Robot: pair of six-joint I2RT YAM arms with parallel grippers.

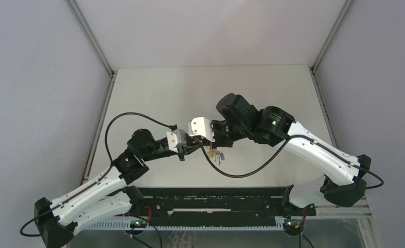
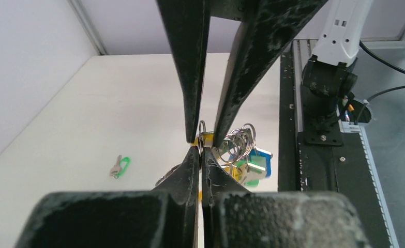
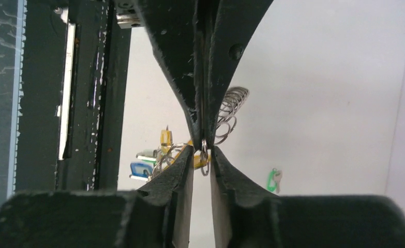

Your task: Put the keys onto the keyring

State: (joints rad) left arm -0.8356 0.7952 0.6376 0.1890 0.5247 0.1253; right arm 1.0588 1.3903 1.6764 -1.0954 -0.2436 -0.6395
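Note:
Both grippers meet above the middle of the table. My left gripper (image 2: 200, 148) is shut on the keyring (image 2: 236, 143), pinching its yellow band and a thin wire loop. Silvery coils and blue-headed and green-headed keys (image 2: 256, 161) hang from the ring beside the fingers. My right gripper (image 3: 202, 148) faces it from the other side, its fingers slightly apart, and a small wire loop of the keyring (image 3: 230, 111) hangs in the gap. One loose green-headed key (image 2: 120, 166) lies flat on the white table, also visible as the green key (image 3: 274, 179). From above, the bunch (image 1: 217, 154) dangles below both grippers.
A black rail (image 2: 321, 155) runs along the table's near edge, with the right arm's base (image 2: 329, 77) bolted on it. Grey walls (image 1: 34, 77) close in the white table (image 1: 215, 88) on the left, right and back. A black cable (image 1: 241, 173) loops under the right arm.

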